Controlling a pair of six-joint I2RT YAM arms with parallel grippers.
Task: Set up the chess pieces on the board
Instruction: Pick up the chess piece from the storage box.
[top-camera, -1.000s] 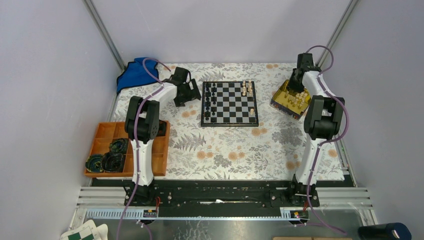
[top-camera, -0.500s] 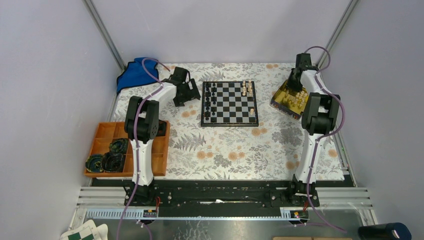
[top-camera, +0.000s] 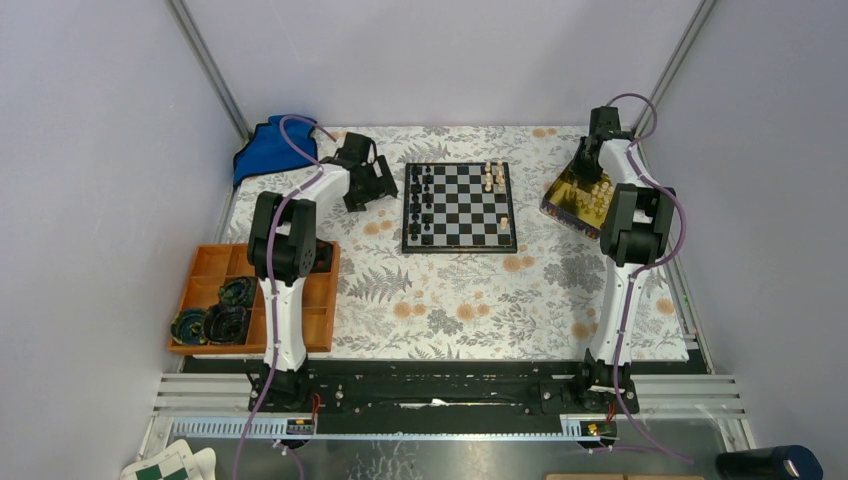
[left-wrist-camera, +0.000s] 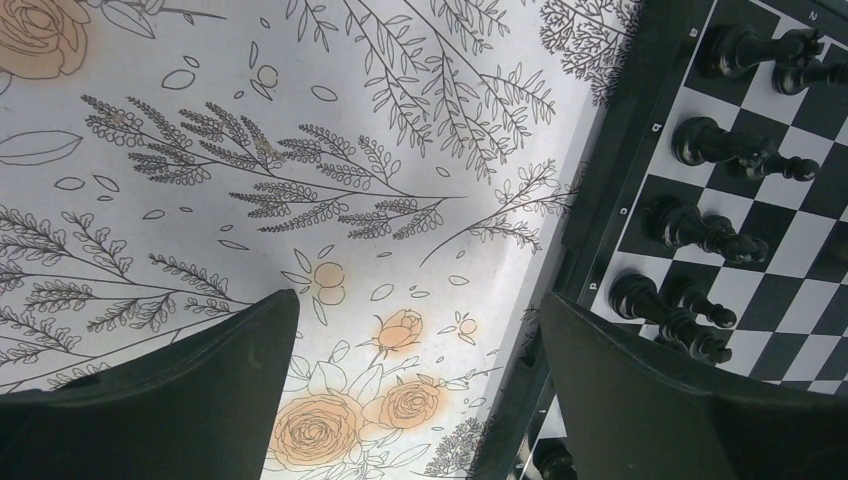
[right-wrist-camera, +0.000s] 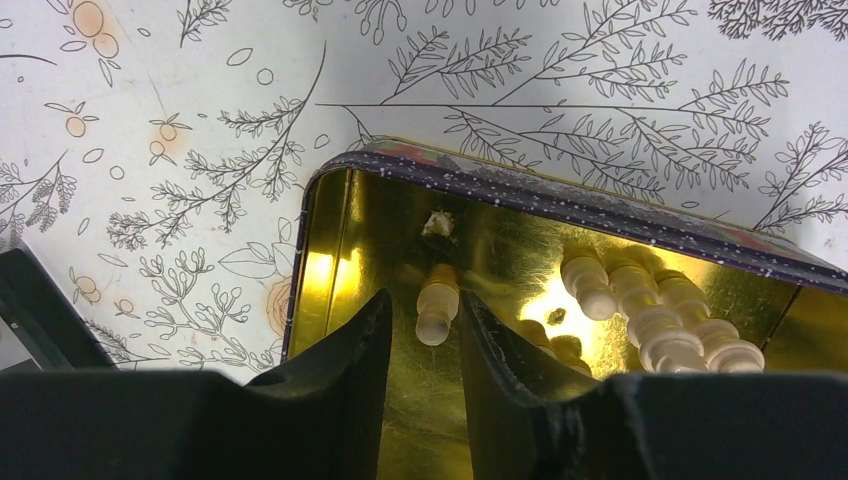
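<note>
The board (top-camera: 460, 208) lies at the table's back centre. Black chess pieces (top-camera: 424, 205) fill its left columns, and a few pale ones (top-camera: 494, 177) stand on its right side. My left gripper (top-camera: 376, 186) hangs open just left of the board. In the left wrist view its gripper (left-wrist-camera: 420, 320) holds nothing over the floral cloth, with black pieces (left-wrist-camera: 715, 140) to the right. My right gripper (top-camera: 588, 168) reaches into the gold tin (top-camera: 565, 200). In the right wrist view that gripper (right-wrist-camera: 425, 312) is open around a pale piece (right-wrist-camera: 437, 305) near the right finger.
More pale pieces (right-wrist-camera: 655, 310) lie in a row inside the tin (right-wrist-camera: 560, 190). An orange tray (top-camera: 300, 290) with dark round items sits front left. A blue cloth (top-camera: 268, 147) lies back left. A green-and-white checkered folded thing (top-camera: 168, 466) lies below the rail.
The right arm's elbow has swung left and the gripper has settled a little deeper over the tin. The left arm has barely shifted.
</note>
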